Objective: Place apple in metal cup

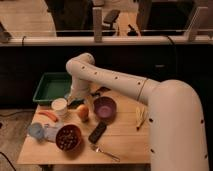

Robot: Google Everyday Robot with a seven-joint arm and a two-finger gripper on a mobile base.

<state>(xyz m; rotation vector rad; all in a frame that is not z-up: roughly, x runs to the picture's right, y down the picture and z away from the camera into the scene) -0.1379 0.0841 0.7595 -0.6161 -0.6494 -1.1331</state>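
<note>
The apple [82, 112], small, round and orange-yellow, sits on the wooden table [125, 142] between the white cup [60, 106] and the purple bowl [105, 107]. My gripper [75, 100] hangs at the end of the white arm, just behind and slightly left of the apple and close above the table. The apple is not in it. I see no metal cup. It may be hidden behind the gripper and wrist.
A green tray [52, 86] lies at the back left. An orange carrot [48, 116], a blue item [35, 131], a bowl of dark food [68, 137], a black remote [97, 132], a fork [106, 153] and a banana [140, 118] lie around.
</note>
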